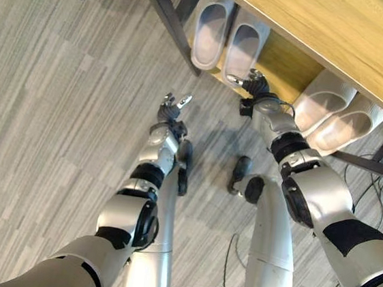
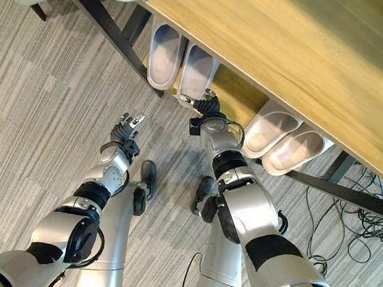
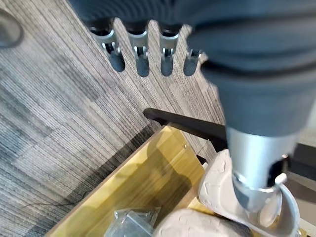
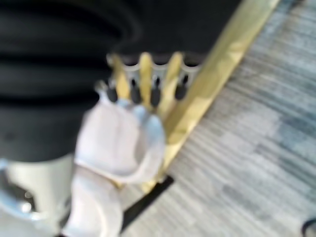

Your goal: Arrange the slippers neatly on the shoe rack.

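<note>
The left hand (image 1: pixel 173 104) is held over the carpet (image 1: pixel 52 101), fingers straight and apart, nothing gripped. At its one o'clock, a pair of slippers (image 1: pixel 226 39) is set on the shoe rack (image 1: pixel 282 60). The right hand (image 1: pixel 249 81) is placed at that pair's heel, fingers relaxed. Another pair (image 1: pixel 331 114) is set at three o'clock.

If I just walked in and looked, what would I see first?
Probably the two pairs of pale slippers, one pair on the wooden shoe rack's lower shelf to the left and another pair further right. Next, the robot's right hand reaching to the heel of the left pair, while its left hand hangs open above the grey striped floor.
</note>
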`<state>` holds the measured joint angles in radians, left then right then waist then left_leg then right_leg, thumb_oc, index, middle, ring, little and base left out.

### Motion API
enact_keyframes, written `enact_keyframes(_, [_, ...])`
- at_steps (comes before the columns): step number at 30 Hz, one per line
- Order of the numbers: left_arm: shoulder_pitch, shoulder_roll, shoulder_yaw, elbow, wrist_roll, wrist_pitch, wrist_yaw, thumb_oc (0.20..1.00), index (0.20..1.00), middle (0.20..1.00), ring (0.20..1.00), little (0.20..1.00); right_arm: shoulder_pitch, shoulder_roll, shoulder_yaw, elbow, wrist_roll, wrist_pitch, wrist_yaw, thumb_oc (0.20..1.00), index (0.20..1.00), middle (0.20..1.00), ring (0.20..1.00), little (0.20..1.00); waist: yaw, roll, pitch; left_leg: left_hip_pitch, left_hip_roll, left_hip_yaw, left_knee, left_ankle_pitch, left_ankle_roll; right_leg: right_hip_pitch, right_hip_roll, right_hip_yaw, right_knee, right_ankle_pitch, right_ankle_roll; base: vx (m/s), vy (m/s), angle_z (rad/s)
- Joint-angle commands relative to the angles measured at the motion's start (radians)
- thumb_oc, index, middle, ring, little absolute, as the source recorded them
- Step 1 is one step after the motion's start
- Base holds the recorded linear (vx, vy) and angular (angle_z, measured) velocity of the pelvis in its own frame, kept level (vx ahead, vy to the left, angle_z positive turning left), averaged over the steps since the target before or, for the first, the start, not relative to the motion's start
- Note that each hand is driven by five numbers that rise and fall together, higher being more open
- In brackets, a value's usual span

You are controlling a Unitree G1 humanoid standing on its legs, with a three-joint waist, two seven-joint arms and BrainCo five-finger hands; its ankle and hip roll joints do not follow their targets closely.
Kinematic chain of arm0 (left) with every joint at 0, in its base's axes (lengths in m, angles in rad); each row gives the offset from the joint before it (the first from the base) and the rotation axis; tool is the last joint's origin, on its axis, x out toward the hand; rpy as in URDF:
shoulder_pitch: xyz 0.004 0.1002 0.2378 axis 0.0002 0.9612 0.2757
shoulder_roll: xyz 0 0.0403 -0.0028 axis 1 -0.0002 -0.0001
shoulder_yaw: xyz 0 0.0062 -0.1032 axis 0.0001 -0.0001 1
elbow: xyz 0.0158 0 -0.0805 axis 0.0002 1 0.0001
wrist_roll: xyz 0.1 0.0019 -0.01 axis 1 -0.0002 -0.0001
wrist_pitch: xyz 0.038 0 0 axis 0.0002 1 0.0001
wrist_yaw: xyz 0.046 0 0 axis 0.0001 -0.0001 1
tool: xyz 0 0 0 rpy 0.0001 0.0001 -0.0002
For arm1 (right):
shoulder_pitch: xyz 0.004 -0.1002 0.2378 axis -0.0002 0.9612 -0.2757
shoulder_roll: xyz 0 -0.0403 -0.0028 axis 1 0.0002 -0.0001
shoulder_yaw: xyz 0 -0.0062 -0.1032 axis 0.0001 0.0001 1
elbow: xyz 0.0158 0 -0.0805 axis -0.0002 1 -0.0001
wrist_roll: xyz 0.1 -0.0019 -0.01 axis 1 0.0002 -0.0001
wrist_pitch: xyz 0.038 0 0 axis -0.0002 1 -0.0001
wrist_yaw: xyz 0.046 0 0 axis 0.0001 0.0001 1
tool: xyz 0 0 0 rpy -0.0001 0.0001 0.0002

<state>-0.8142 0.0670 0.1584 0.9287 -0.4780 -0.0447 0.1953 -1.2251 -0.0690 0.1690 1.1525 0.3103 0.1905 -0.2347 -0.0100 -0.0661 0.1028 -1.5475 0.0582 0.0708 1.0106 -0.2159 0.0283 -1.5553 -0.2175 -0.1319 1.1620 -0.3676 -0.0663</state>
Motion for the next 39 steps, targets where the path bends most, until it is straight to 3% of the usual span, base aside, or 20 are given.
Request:
enact_keyframes(1, [-0.083,0.034,-0.006,0.059,0.024,0.004,-0.009,1.0,1.0,1.0,1.0,1.0,-0.122,0.059,0.011,0.041,0.031,0.033,0.055,1.0,1.0,1.0,1.0,1.0,-0.001,-0.013,0.02,0.024,0.018,-0.05,-0.025,-0.038,0.016,0.076,0.011,0.054,0.051,-0.086,0.063,0.0,0.0,0.0])
enact_keyframes(18, [-0.073,0.02,0.01,0.047,0.029,0.001,0.016,1.0,1.0,1.0,1.0,1.0,-0.078,0.061,-0.01,0.037,-0.017,0.005,0.056,1.0,1.0,1.0,1.0,1.0,-0.007,-0.01,0.016,0.026,0.025,-0.046,-0.025,-0.039,0.015,0.072,0.02,0.053,0.053,-0.082,0.058,0.0,0.0,0.0])
enact_keyframes(20, [-0.045,0.009,0.012,0.028,0.033,-0.006,0.019,1.0,1.0,1.0,1.0,1.0,-0.034,0.077,-0.053,0.01,-0.01,-0.03,0.015,1.0,1.0,1.0,1.0,1.0,-0.008,-0.01,0.014,0.044,0.027,-0.042,-0.038,-0.037,0.014,0.09,0.024,0.054,0.036,-0.075,0.059,-0.04,-0.003,0.0])
enact_keyframes(21, [-0.024,0.009,0.015,0.015,0.039,-0.006,0.017,1.0,1.0,1.0,1.0,1.0,-0.01,0.083,-0.068,-0.002,-0.008,-0.045,0.005,1.0,1.0,1.0,1.0,1.0,-0.006,-0.007,0.015,0.042,0.032,-0.044,-0.058,-0.004,0.012,0.084,0.033,0.056,0.023,-0.045,0.057,-0.08,-0.001,-0.01])
enact_keyframes(29, [0.127,-0.053,-0.002,-0.059,0.091,-0.051,-0.022,1.0,1.0,1.0,1.0,1.0,0.279,0.099,-0.067,-0.156,-0.15,-0.186,-0.042,1.0,1.0,1.0,1.0,1.0,-0.021,0.004,-0.002,0.145,0.041,-0.038,-0.135,0.01,0.006,0.197,0.051,0.046,-0.06,-0.019,0.057,-0.03,0.008,-0.03])
enact_keyframes(39, [0.265,-0.101,-0.09,-0.01,0.15,-0.112,-0.047,1.0,1.0,1.0,1.0,1.0,0.606,0.12,0.073,-0.102,-0.276,-0.275,-0.036,1.0,1.0,1.0,1.0,1.0,-0.035,0.025,-0.026,0.427,0.036,-0.032,-0.358,0.05,0.0,0.493,0.08,0.016,-0.281,0.043,0.065,-0.03,0.035,-0.08])
